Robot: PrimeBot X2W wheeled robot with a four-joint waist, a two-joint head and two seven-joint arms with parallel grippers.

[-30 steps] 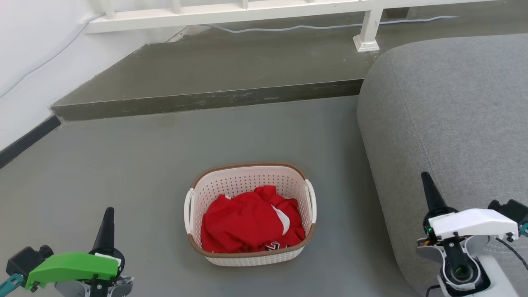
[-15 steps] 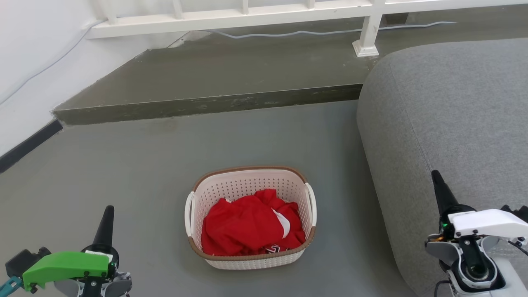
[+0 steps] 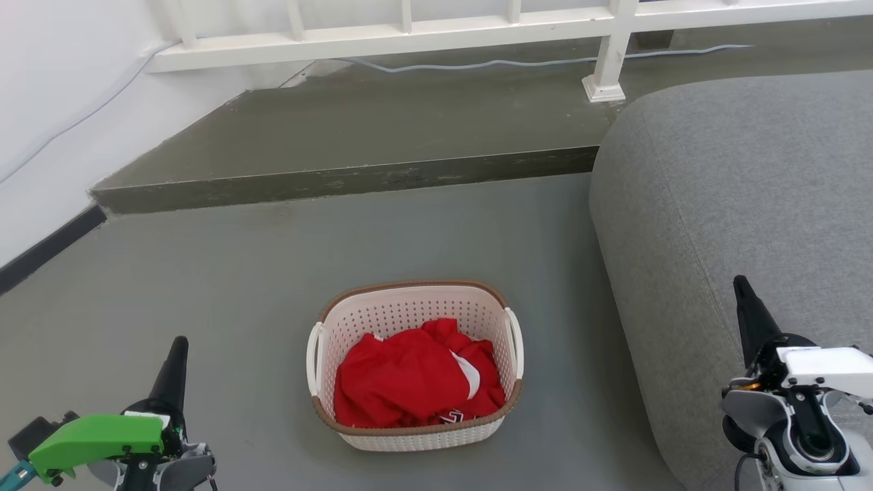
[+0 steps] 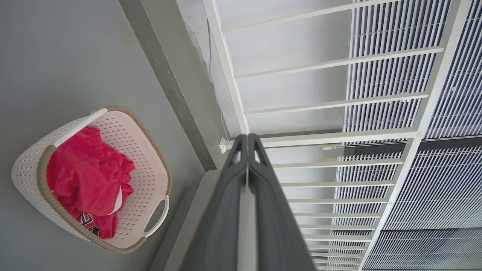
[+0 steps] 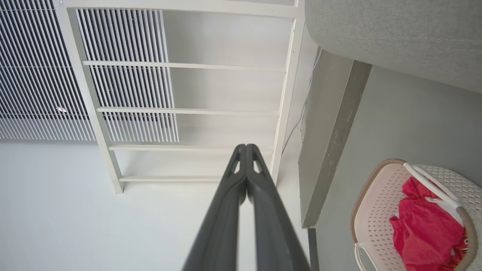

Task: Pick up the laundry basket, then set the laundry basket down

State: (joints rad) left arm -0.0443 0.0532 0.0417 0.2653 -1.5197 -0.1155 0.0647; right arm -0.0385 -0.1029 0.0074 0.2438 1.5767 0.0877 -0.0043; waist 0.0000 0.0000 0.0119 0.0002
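Nearest to us, our left gripper (image 3: 176, 354) hangs nearer than the basket (image 3: 409, 436) and well off to its left, touching nothing. Its two dark fingers are closed, tips meeting, and nothing sits between them; the left wrist view shows the same.

Our right gripper (image 3: 745, 294) hangs nearer than the basket too, well off to its right. Its fingers are also pressed together at the tips and hold nothing, as the right wrist view confirms.

The basket stands upright on the grey floor (image 3: 204, 273), between the two grippers and a little beyond them, and neither one touches it. It is cream-white and perforated, with a brown rim (image 3: 416, 283) and a white loop handle on each side, the left handle (image 3: 313, 358) and the right handle (image 3: 516, 351) both free. A crumpled red cloth (image 3: 402, 375) with a white patch lies inside, filling the bottom and staying below the rim.

To the right of the basket, near it but apart, rises the rounded end of a grey sofa (image 3: 736, 191).

Beyond the basket a raised step (image 3: 341, 177) crosses the floor, its front edge dark and worn. Farther beyond the basket, a white railing (image 3: 409, 31) runs along the step, with one post foot (image 3: 603, 88) standing on it beyond and to the right of the basket. A grey cable (image 3: 477, 65) trails along the step under the railing. Left of the basket, well apart, a white wall (image 3: 54, 82) meets the floor at a dark skirting (image 3: 48, 242).
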